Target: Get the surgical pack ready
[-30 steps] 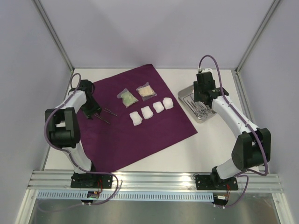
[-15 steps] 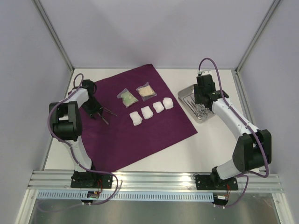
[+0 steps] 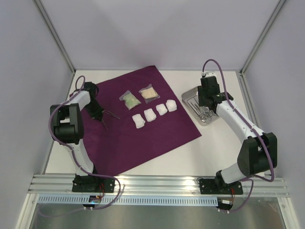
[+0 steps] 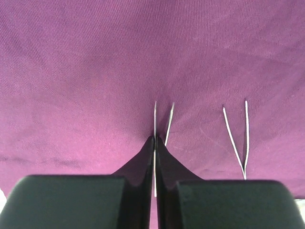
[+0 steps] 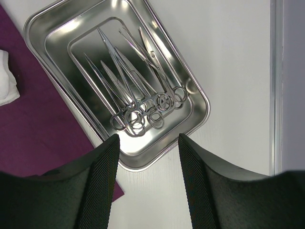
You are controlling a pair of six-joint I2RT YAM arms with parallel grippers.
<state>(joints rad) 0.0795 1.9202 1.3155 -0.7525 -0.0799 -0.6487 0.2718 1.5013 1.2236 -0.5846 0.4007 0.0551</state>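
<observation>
The tweezers (image 4: 155,119) are a light, thin strip of springy steel, smooth and likely slippery. They lie flat on the soft purple cloth (image 3: 143,138), so there is little room to get under them. I judge the best hold is across the two blades near the joined end, pressing gently so that they do not flick out or drag the fabric. The left gripper (image 4: 155,139) is at the left part of the cloth, and its jaws are pinched almost together on these tweezers, with the points sticking out in front. A second pair of tweezers (image 4: 245,138) lies free just beside it on the cloth. The right gripper (image 5: 147,143) hangs over the steel tray (image 5: 193,107), which stands on the bench (image 3: 214,143) just off the cloth's right edge. Its jaws are wide apart and hold nothing, and the scissor-like instruments (image 5: 133,90) lie in a bundle in the tray. The gauze pads (image 3: 155,113) and clear packets (image 3: 128,99) sit in the cloth's upper middle. A second ago the left jaws stood clearly open at the tweezers and now they have closed. The left arm's elbow has also shifted, while the right arm has hardly moved.
</observation>
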